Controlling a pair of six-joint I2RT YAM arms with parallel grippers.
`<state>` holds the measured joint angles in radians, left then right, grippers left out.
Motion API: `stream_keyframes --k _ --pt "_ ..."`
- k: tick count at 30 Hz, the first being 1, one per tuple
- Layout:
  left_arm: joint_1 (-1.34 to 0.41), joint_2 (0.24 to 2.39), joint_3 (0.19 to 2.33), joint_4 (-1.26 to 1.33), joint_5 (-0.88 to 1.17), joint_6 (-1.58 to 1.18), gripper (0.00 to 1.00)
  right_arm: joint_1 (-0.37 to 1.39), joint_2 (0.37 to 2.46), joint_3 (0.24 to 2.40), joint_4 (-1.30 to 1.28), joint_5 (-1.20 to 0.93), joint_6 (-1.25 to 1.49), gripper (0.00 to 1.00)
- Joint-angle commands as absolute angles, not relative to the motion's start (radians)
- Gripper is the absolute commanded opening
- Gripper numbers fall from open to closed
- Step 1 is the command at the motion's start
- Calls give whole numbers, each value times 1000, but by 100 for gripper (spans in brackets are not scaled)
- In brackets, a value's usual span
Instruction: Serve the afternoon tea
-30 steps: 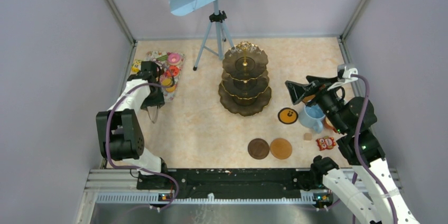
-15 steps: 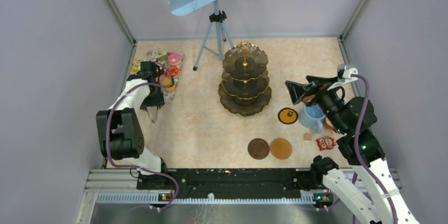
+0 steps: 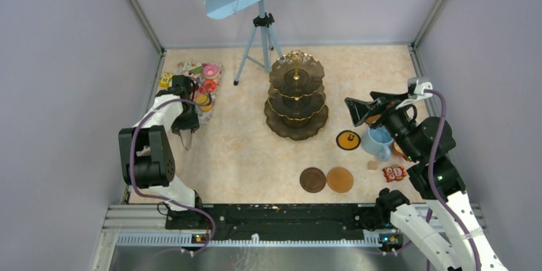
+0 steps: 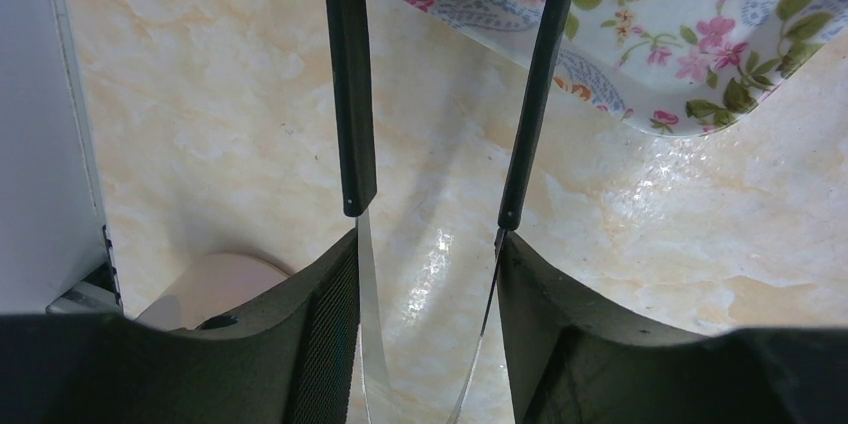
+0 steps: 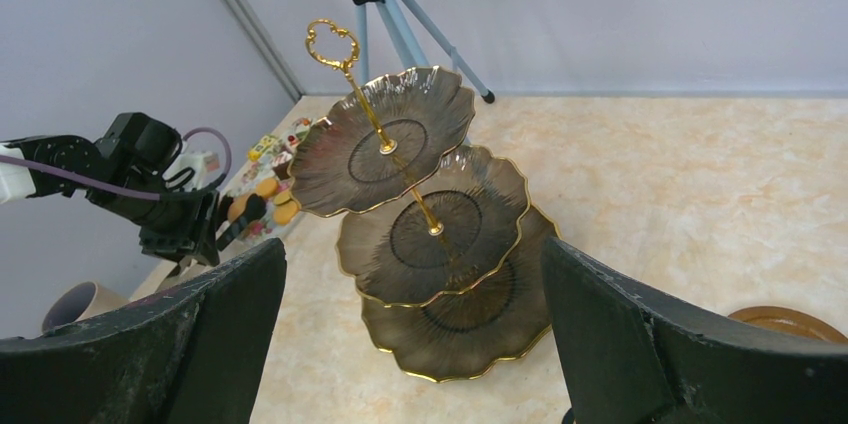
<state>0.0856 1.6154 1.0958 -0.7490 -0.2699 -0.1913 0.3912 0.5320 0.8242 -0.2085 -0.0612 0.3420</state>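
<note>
The dark three-tier stand [image 3: 296,95] [image 5: 430,234] rises at mid-table, its tiers bare. Small cakes and orange tarts [image 3: 206,87] [image 5: 262,206] lie on the floral mat [image 3: 192,68] [image 4: 700,54] at the far left. My left gripper [image 3: 187,124] [image 4: 428,244] is shut on black tongs [image 4: 350,94], whose arms reach toward the mat's edge. At the right, my right gripper [image 3: 361,110] [image 5: 412,249] hangs open and holds nothing, beside the light blue mug [image 3: 377,142]. Three round coasters [image 3: 312,179] [image 3: 339,179] [image 3: 348,139] lie in front of the stand.
A tripod [image 3: 259,34] carrying a light blue board stands behind the stand. A red packet [image 3: 394,172] and a small cube [image 3: 372,165] lie near the right arm. A pale round rim [image 4: 215,289] shows by the left wall [image 4: 40,124].
My left arm has hardly moved. The right arm has not moved.
</note>
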Motion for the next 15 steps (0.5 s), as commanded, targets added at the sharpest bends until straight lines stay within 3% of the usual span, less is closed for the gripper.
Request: stream_keyframes --k 1,11,15 --pt "92 1576 1125 -725 -278 -195 50 405 545 851 -178 -58 339 95" --pt "70 1408 1125 -790 -224 -183 45 405 561 879 -216 -34 311 95" --pt "-116 1311 1074 -819 -189 -226 44 404 564 892 -239 -5 291 95"
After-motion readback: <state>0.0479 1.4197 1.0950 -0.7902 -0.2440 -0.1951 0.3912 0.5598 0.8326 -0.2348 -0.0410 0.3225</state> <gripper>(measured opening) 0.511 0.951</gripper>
